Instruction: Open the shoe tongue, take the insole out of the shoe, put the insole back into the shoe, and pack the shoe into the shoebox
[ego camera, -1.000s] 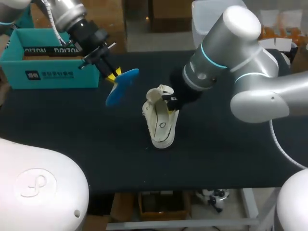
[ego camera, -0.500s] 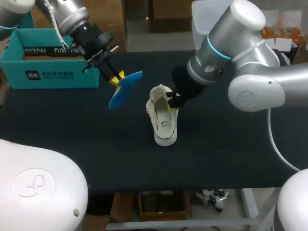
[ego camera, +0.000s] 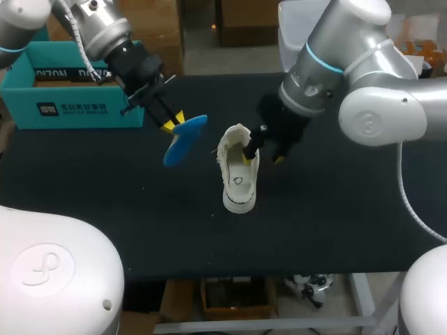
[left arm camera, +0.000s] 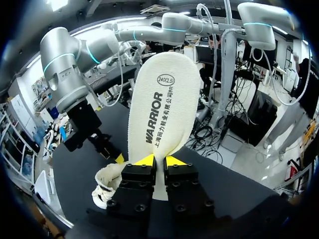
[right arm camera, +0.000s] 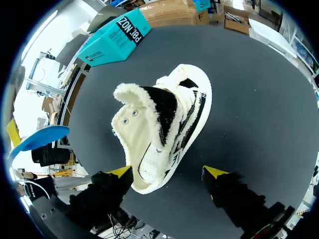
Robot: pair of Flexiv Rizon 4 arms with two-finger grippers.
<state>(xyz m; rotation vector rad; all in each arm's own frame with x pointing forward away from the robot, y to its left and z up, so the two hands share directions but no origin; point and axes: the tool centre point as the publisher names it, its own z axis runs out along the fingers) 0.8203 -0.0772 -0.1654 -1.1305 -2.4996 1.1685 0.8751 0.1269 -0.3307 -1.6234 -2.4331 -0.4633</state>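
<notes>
A cream canvas shoe [ego camera: 239, 171] stands on the black table [ego camera: 335, 223], its tongue folded open. My right gripper [ego camera: 262, 157] hangs open at the shoe's far end, one finger over the opening and the other off to its right. In the right wrist view the shoe [right arm camera: 164, 124] lies ahead of the gripper [right arm camera: 172, 172], one end between the spread fingers. My left gripper [ego camera: 173, 122] is shut on the insole [ego camera: 185, 138], held in the air left of the shoe with its blue underside showing. Its own view shows the insole's cream face [left arm camera: 159, 104] rising from the gripper [left arm camera: 159, 162].
A teal shoebox [ego camera: 70, 105] stands open at the table's back left, behind my left arm. It also shows in the right wrist view as the teal box [right arm camera: 112, 35] beyond the shoe. Bare black tabletop lies in front and to the right of the shoe.
My right gripper has opened and let go of the shoe, drawing back a little to the right. The shoe shifted slightly right. The left arm carried the insole a bit right.
</notes>
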